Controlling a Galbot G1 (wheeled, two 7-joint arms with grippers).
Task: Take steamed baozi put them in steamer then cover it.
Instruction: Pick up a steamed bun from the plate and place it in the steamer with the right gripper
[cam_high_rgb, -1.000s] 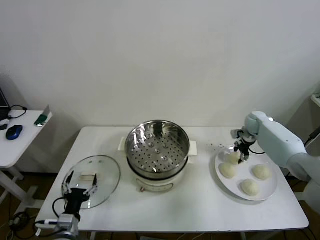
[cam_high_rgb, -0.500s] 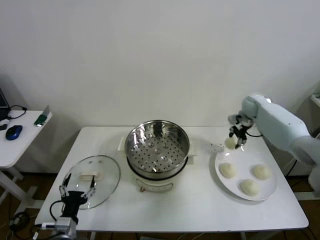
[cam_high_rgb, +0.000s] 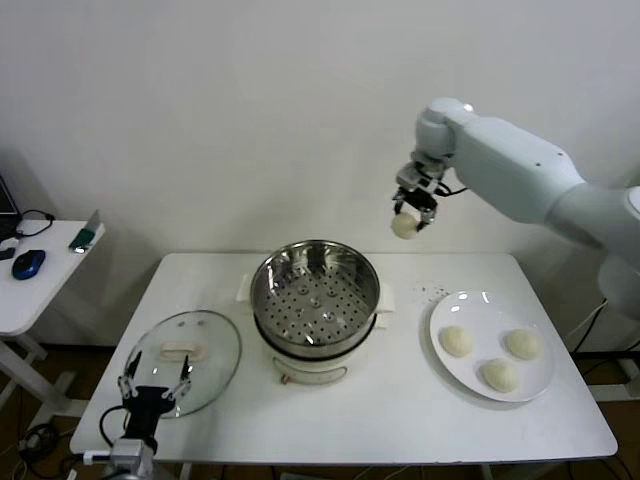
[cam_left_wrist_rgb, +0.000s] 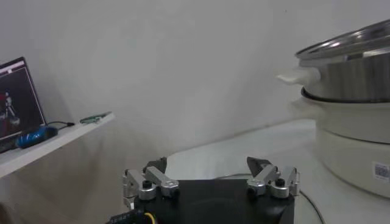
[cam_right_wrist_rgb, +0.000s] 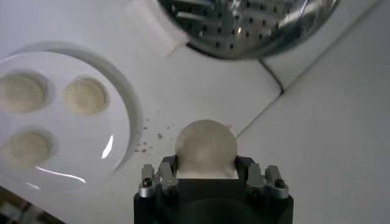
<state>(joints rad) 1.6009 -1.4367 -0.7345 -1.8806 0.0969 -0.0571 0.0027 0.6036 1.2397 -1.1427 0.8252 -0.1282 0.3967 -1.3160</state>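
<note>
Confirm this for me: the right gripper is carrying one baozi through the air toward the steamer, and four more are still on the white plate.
Not quite. The right gripper does hold a baozi in the air near the steamer, but the white plate holds three, not four. The head view shows it, and the right wrist view shows three as well.

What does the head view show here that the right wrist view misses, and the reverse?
Head only: the glass cover lying on the table, the open left gripper over it, and the whole right arm raised high. Right wrist only: a close view of the right gripper fingers pressed on both sides of the carried baozi. Both: the empty steamer and three baozi on the plate.
</note>
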